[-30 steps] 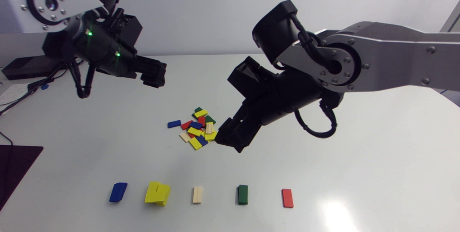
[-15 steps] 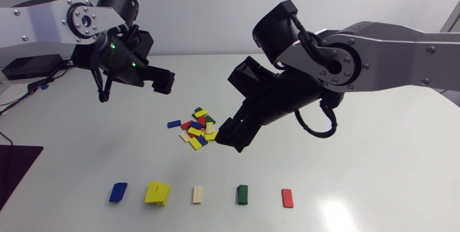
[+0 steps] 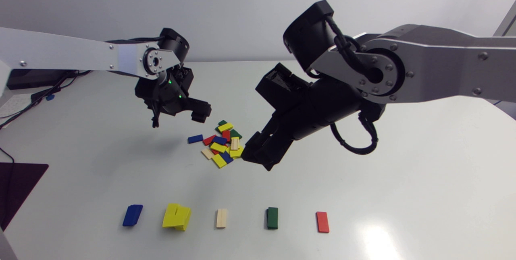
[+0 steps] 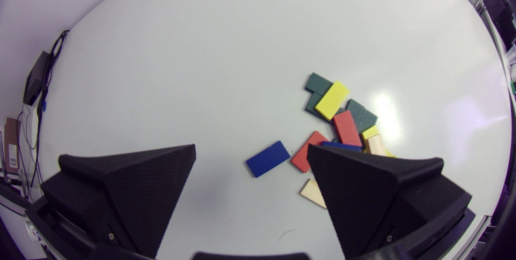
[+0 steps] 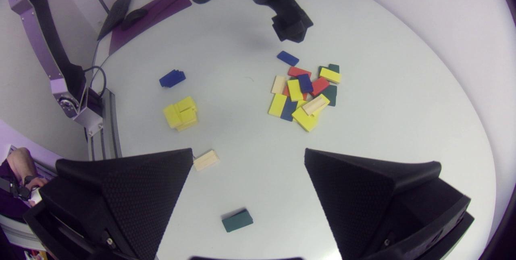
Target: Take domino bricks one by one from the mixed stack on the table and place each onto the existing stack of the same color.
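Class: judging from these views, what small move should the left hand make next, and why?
Probably lower the left hand toward the lone blue brick: the hand is open and empty, and the brick shows just ahead of it in the left wrist view, lying flat at the edge of the mixed pile with nothing on it.

Table (image 3: 403, 163): smooth white top, satin finish, with one bright glare patch.

Mixed pile (image 3: 222, 144): the bricks are flat, with matt, opaque colour in blue, red, yellow and green. The pale bricks look like bare light wood, as does the pale stack (image 3: 221, 218).

Fingers (image 4: 141, 199) of the left gripper (image 4: 250, 151) and the right gripper (image 5: 248, 153): matt black with a fine cross-hatched grain.

Arm links (image 3: 435, 62): silver-grey, metallic-looking, satin, with bright screw heads.

Joint housings (image 3: 310, 30): black and smooth, with a faint sheen.
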